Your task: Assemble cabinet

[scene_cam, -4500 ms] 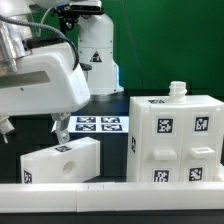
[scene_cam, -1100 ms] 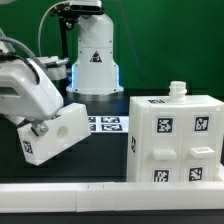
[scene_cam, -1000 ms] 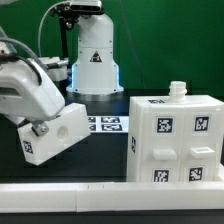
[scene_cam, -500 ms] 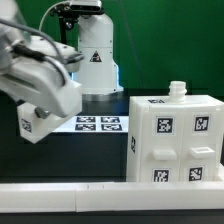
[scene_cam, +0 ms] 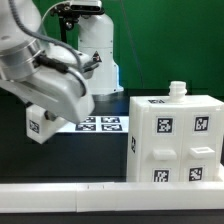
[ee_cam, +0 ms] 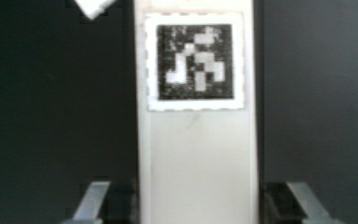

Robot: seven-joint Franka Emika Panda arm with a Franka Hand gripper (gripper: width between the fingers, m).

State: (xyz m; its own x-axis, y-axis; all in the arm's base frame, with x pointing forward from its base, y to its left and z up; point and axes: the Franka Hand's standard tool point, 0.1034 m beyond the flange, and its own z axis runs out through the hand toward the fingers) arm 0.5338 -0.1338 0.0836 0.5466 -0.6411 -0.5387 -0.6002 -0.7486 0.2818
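Now | wrist: gripper grips tagged cabinet panel | exterior: panel airborne, grip hidden.

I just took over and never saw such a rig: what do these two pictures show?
The white machine is a robot arm with a two-finger gripper. One picture comes from a camera off the arm; the other from a camera on its wrist, looking past the fingers. On the black table are the big cabinet body, a flat marker board and a long rail. The gripper holds a small tagged part off the table.
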